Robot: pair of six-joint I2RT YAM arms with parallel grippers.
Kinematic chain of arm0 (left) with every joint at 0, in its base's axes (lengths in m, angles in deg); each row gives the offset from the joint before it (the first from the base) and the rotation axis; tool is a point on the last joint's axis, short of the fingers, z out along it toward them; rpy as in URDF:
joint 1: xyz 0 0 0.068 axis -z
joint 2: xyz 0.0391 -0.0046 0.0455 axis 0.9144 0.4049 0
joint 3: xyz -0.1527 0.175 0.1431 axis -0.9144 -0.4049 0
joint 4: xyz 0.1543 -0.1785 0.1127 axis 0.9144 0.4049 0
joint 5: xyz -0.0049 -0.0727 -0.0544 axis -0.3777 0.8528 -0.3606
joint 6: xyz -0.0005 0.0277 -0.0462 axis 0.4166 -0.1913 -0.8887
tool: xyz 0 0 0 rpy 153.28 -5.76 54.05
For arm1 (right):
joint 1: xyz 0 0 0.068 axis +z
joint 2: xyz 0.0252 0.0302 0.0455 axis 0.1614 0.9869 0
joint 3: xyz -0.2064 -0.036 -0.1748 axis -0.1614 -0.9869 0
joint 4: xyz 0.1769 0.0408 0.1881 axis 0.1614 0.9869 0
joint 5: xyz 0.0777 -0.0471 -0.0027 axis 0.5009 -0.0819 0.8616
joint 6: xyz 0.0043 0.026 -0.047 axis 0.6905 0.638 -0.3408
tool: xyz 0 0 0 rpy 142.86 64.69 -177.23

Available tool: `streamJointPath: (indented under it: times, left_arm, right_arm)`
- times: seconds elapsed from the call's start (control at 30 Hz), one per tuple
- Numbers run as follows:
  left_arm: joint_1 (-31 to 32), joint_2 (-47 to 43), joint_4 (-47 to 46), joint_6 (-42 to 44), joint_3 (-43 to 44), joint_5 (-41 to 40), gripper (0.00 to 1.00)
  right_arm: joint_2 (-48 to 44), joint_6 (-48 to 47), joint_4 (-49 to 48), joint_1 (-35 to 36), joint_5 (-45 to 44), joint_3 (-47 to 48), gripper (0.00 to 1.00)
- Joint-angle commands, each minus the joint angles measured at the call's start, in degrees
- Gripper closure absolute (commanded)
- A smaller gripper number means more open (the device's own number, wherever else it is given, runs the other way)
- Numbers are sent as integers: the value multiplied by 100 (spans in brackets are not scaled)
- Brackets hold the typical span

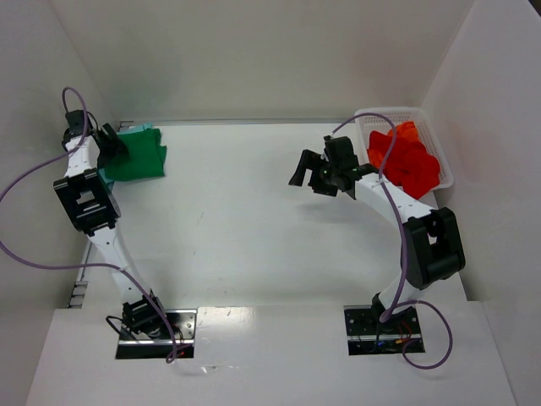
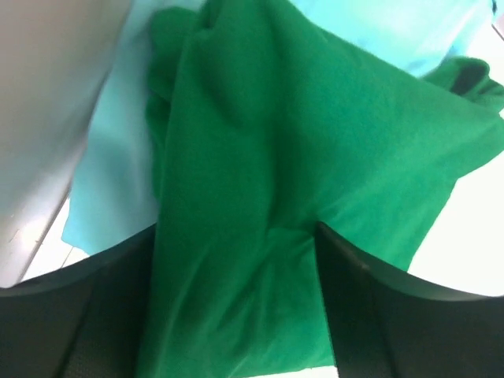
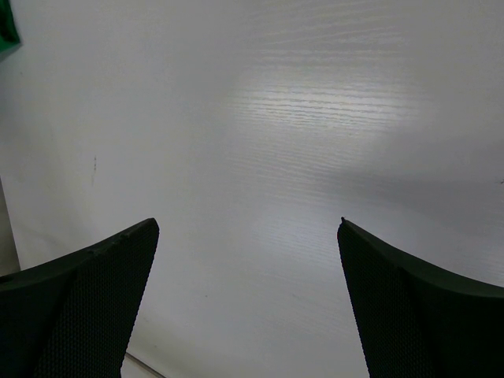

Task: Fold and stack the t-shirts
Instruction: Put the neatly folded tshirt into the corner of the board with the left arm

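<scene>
A dark green t-shirt [image 1: 139, 154] lies folded at the far left of the table on top of a pale teal t-shirt [image 1: 105, 177]. My left gripper [image 1: 110, 144] hangs over the green one's left edge. In the left wrist view the jaws [image 2: 235, 232] stand wide apart with the green cloth [image 2: 315, 134] lying between them and the teal cloth [image 2: 110, 181] beneath. Bright red t-shirts [image 1: 407, 161] are heaped in the basket. My right gripper [image 1: 308, 173] is open and empty above bare table [image 3: 248, 224], left of the basket.
The white mesh basket [image 1: 369, 125] stands at the far right against the side wall. White walls close in the table on the left, back and right. The table [image 1: 254, 220] is white between the arms.
</scene>
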Motion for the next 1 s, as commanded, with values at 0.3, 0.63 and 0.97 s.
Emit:
streamJointPath:
  times: [0.3,0.63,0.97]
  left_arm:
    - [96,-1604,-978,-152,-314,-1495,1]
    - [939,-1568,-1713,-122,-1331,-1683,8]
    - [1124,-973,-2296,-454,-2307,-2427,17]
  right_arm:
    - [-260,75,-236,21,64,-130,0]
    - [-445,-136,105,21,-7,80,0]
    - [-656,215,98,21,-94,19,0]
